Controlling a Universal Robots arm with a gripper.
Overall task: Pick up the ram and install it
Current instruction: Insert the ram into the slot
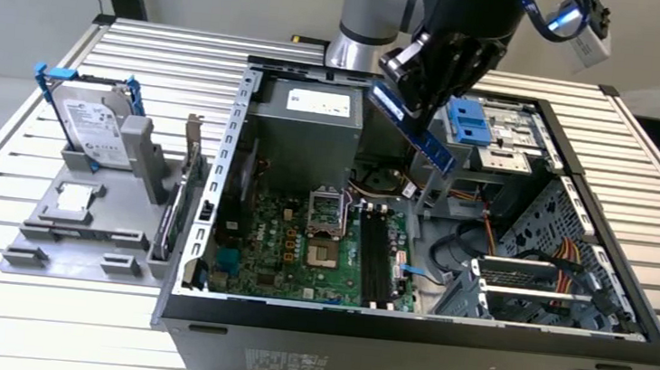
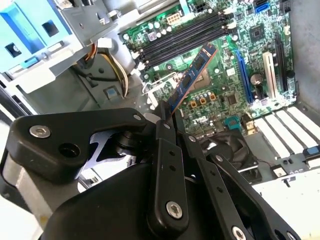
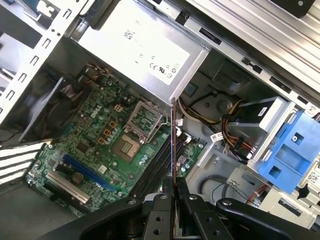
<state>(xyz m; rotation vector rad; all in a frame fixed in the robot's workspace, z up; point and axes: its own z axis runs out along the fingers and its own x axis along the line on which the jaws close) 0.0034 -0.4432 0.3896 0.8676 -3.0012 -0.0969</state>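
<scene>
Black gripper [image 1: 422,92] fingers pinch long thin dark-blue ram strip [image 1: 423,139] | held tilted in air over green motherboard [image 1: 287,254] in open dark metal case [image 1: 411,347] | I can't see its gripped end, hidden by fingers.

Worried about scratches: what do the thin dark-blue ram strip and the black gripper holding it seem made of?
Thin dark-blue ram strip: likely rigid matt circuit board, coppery along its edge. Black gripper: matt plastic or coated metal, unclear which, with shiny screws.

ram [image 1: 418,132] above motherboard [image 1: 288,245], hard drive [image 1: 91,130] beside case [image 1: 410,361]
</scene>
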